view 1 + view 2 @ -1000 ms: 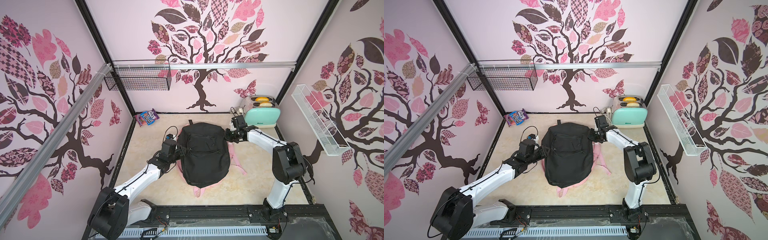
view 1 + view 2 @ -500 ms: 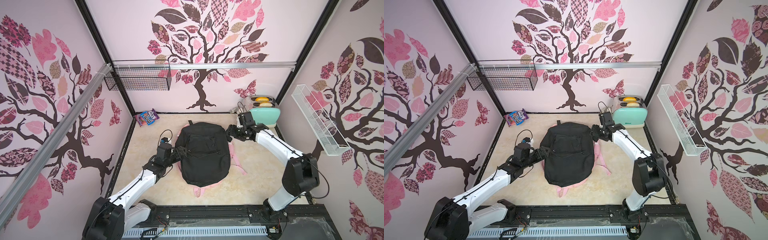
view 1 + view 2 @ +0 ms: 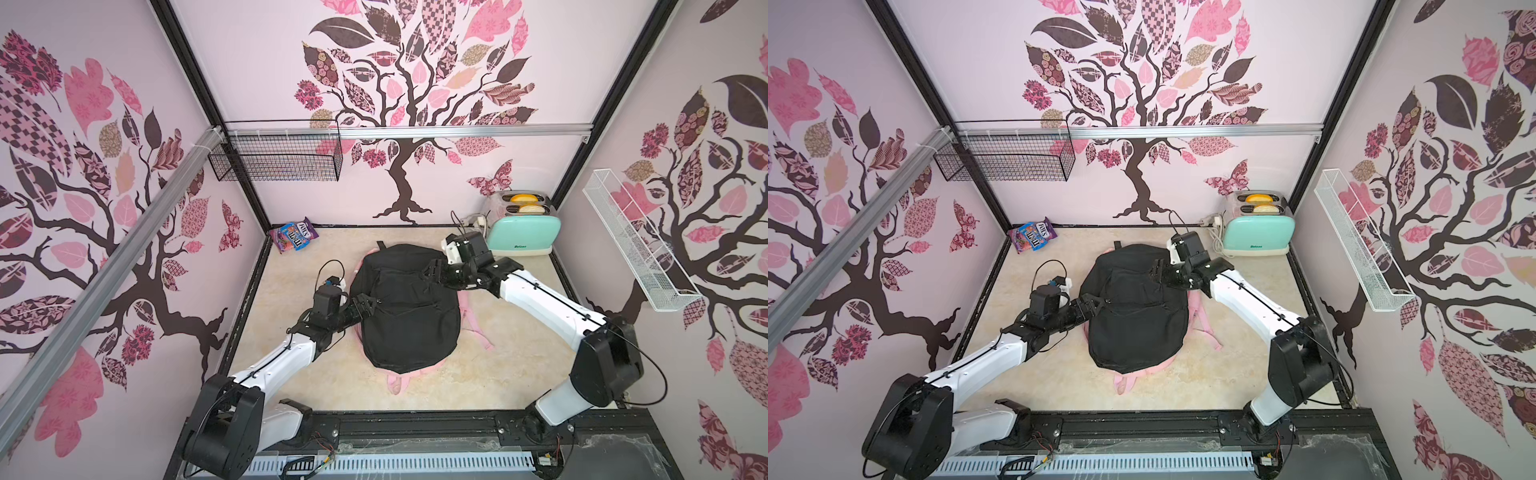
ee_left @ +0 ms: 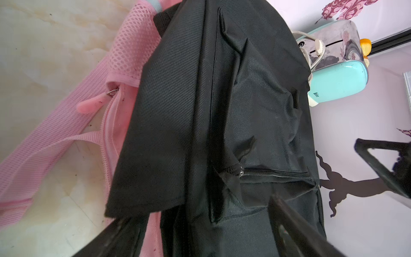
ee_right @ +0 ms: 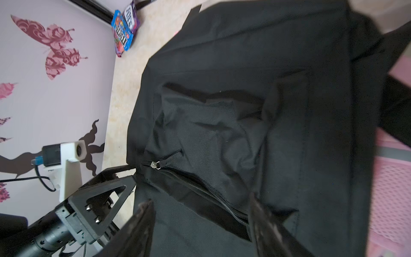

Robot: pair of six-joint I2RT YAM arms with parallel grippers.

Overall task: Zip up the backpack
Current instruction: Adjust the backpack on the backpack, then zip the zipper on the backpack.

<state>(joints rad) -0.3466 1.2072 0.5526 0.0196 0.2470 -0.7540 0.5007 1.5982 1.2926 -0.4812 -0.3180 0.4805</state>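
The pink backpack [image 3: 397, 380] [image 3: 1125, 380] lies flat on the table, mostly hidden under a black backpack [image 3: 407, 307] [image 3: 1136, 307]. Only its pink rim, straps and mesh [image 4: 126, 55] [image 5: 391, 178] show, along with a side zip that has a pink pull [image 4: 93, 104]. My left gripper [image 3: 368, 302] [image 3: 1094, 302] [image 4: 200, 213] is open at the black backpack's left edge. My right gripper [image 3: 432, 270] [image 3: 1156, 270] [image 5: 200, 204] is open over its far right edge. Neither holds anything. A black pocket zip slider [image 5: 156, 165] lies ahead of the right gripper.
A mint toaster [image 3: 523, 237] [image 3: 1256, 235] with its cord stands at the back right, close behind the right wrist. A candy bag [image 3: 293, 239] [image 3: 1034, 237] leans in the back left corner. A black wire basket [image 3: 276, 160] and a white rack [image 3: 636, 241] hang on the walls.
Both grippers have opened. The right arm's elbow has swung out toward the front right. The black backpack has stayed on top of the pink one.
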